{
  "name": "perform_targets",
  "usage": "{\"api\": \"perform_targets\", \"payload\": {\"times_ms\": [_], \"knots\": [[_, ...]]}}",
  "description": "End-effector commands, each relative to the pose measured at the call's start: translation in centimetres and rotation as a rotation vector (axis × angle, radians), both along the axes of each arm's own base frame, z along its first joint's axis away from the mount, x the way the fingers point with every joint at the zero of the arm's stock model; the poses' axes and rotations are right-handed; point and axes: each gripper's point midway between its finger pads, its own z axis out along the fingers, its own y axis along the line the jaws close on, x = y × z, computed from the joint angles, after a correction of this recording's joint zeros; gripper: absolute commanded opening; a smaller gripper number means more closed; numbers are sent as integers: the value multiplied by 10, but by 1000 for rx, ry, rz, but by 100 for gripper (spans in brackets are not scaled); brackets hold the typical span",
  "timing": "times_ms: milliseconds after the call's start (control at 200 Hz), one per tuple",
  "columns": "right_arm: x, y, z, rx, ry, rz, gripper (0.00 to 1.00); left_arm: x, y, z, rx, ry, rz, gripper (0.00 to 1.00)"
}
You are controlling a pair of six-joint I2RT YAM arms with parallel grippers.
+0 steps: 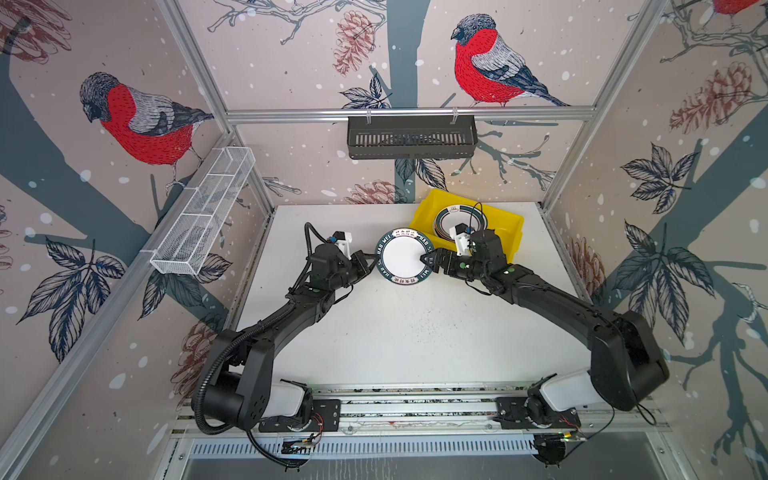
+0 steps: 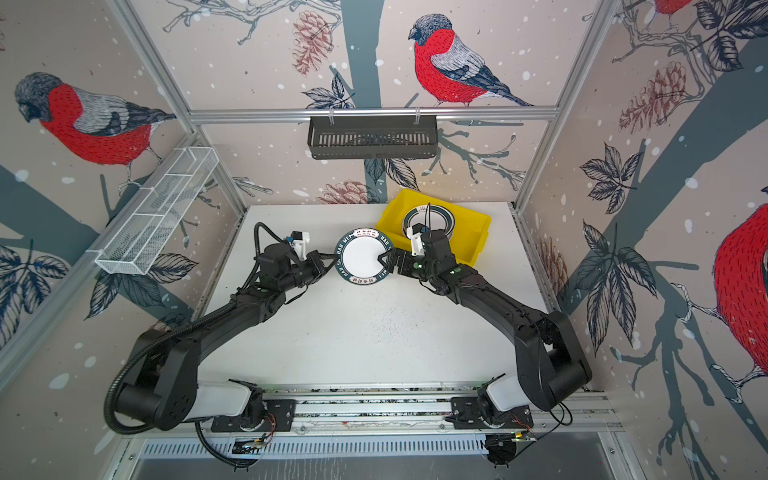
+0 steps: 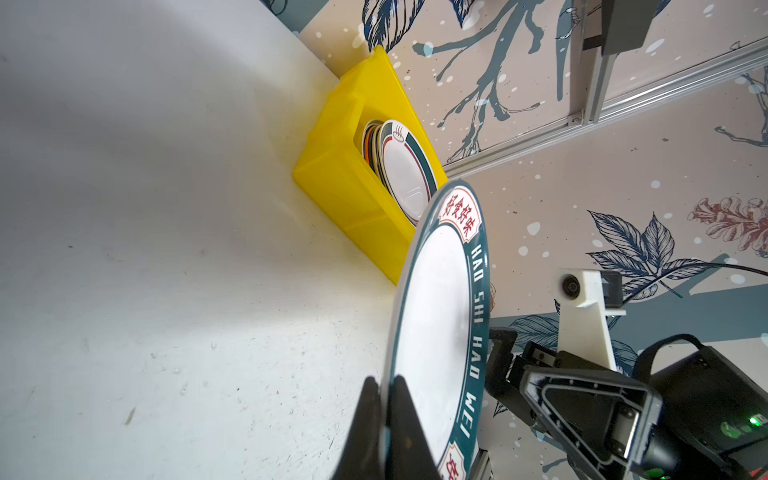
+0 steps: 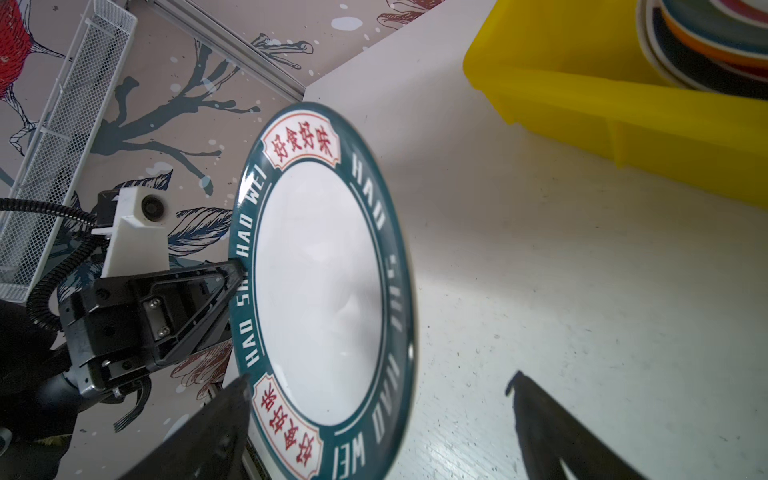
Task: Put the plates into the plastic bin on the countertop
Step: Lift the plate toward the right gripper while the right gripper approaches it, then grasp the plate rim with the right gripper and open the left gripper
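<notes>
A white plate with a dark teal lettered rim (image 1: 404, 257) (image 2: 363, 259) (image 3: 440, 324) (image 4: 320, 291) hangs roughly level above the countertop (image 1: 415, 332), just left of the yellow plastic bin (image 1: 511, 245) (image 2: 478, 245) (image 3: 332, 174) (image 4: 623, 104). My left gripper (image 1: 372, 259) (image 2: 331, 261) (image 3: 384, 380) is shut on its left rim. My right gripper (image 1: 428, 259) (image 2: 386, 262) (image 4: 380, 377) is open, its jaws wide apart on either side of the plate's right edge. A stack of several plates (image 1: 455, 218) (image 2: 430, 220) (image 3: 405, 166) (image 4: 706, 50) lies in the bin.
A black slotted basket (image 1: 411, 137) hangs on the back wall. A white wire mesh rack (image 1: 208, 208) is fixed along the left wall. Aluminium rails (image 1: 415, 399) carry both arm bases at the front edge. The bin sits at the back right corner.
</notes>
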Motion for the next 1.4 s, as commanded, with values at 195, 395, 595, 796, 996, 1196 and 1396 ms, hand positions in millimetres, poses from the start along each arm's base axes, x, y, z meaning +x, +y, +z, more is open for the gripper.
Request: {"api": "perform_targets", "payload": {"times_ms": [195, 395, 595, 796, 996, 1196, 1396], "knots": [[5, -5, 0, 34, 14, -14, 78, 7, -33, 22, -52, -79, -60, 0], [2, -12, -3, 39, 24, -34, 54, 10, -41, 20, -55, -73, -88, 0], [-2, -18, -6, 41, 33, -51, 35, 9, -43, 16, -47, -66, -89, 0], [2, -26, -8, 37, 39, -76, 12, 11, -44, 13, -43, -60, -90, 0], [4, -30, -7, 35, 37, -91, 1, 11, -44, 12, -40, -59, -90, 0], [7, -44, -6, -8, 23, -149, 0, 9, -41, 15, -16, -83, -83, 63], [10, -72, 4, -30, -19, -229, 0, 3, -25, 27, 54, -145, -41, 97]]}}
